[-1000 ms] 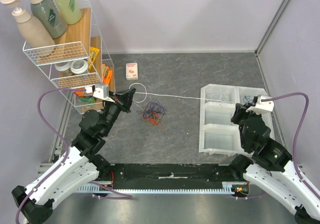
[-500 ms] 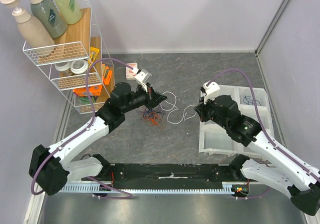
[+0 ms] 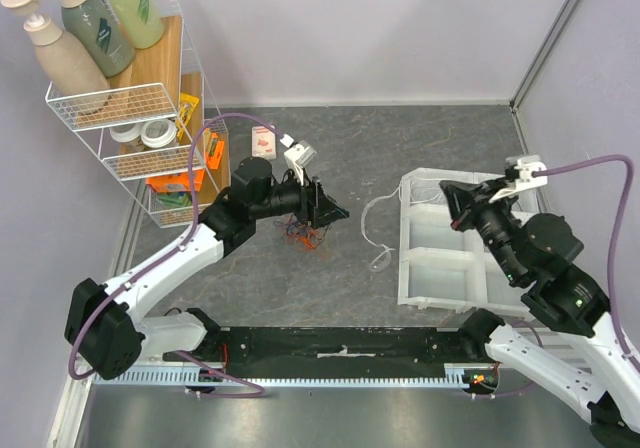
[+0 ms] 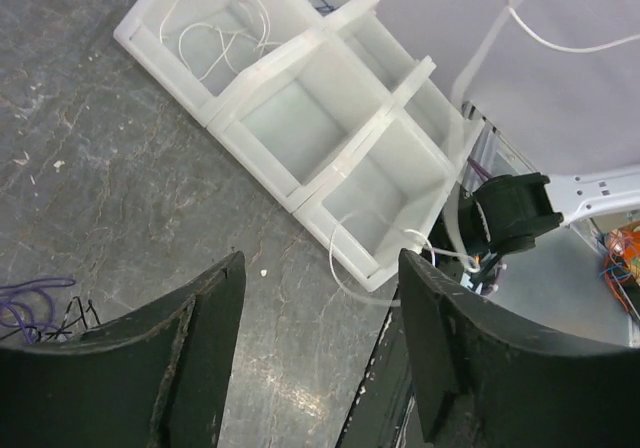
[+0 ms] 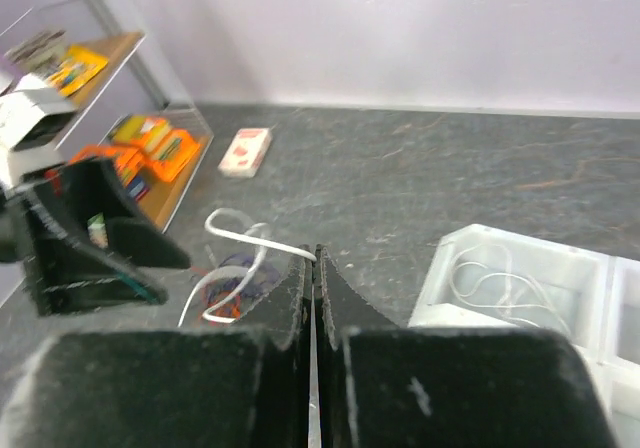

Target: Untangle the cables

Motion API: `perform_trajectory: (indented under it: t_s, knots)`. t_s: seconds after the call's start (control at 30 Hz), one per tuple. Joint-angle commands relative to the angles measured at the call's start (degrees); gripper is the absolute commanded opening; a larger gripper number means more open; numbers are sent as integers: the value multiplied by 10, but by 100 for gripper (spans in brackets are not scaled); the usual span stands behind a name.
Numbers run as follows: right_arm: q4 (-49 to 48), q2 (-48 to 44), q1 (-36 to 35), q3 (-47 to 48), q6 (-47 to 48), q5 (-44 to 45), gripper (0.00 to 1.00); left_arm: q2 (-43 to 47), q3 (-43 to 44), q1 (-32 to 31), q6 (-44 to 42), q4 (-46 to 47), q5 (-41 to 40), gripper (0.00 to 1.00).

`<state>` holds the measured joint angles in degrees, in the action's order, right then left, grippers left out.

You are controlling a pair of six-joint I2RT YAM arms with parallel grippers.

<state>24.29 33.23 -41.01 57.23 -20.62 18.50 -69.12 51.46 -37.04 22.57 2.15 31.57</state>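
A tangle of purple, dark blue and orange-red cables (image 3: 305, 233) lies on the grey table, and my left gripper (image 3: 335, 208) hovers open high above its right side. In the left wrist view the gripper (image 4: 320, 263) holds nothing, with a purple strand (image 4: 25, 303) at the lower left. My right gripper (image 3: 447, 190) is shut on a white cable (image 3: 375, 208) over the white tray (image 3: 437, 230). That cable droops left and down past the tray's edge. In the right wrist view the cable (image 5: 240, 233) leaves the gripper (image 5: 314, 253) above the tangle (image 5: 225, 288).
The tray's far-left compartment (image 4: 215, 33) holds another white cable. A wire rack (image 3: 130, 108) with bottles and small items stands at the far left. A small box (image 3: 264, 142) lies behind the tangle. Walls close the back and right sides.
My left gripper has let go of the white cable and opened above the tangle. My right arm has drawn back to the right over the tray, carrying the slack white cable.
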Motion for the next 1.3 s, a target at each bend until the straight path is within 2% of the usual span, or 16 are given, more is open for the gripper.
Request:
perform_trajectory:
  t_s: [0.0,0.27,0.77,0.9,1.07,1.27]
  knots:
    - [51,-3,1,37,-19,129,0,47,14,1,-17,7,-25,70]
    - [125,34,1,111,-20,296,0,74,1,1,-22,19,-49,71]
    - [118,46,1,171,13,313,0,78,-1,0,-17,27,-36,71]
    - [117,85,1,190,18,347,0,77,-4,-1,-18,29,-41,71]
    - [113,151,1,259,33,367,0,78,-4,1,-19,29,-41,71]
    - [103,221,1,312,83,467,0,81,-4,0,-20,29,-40,71]
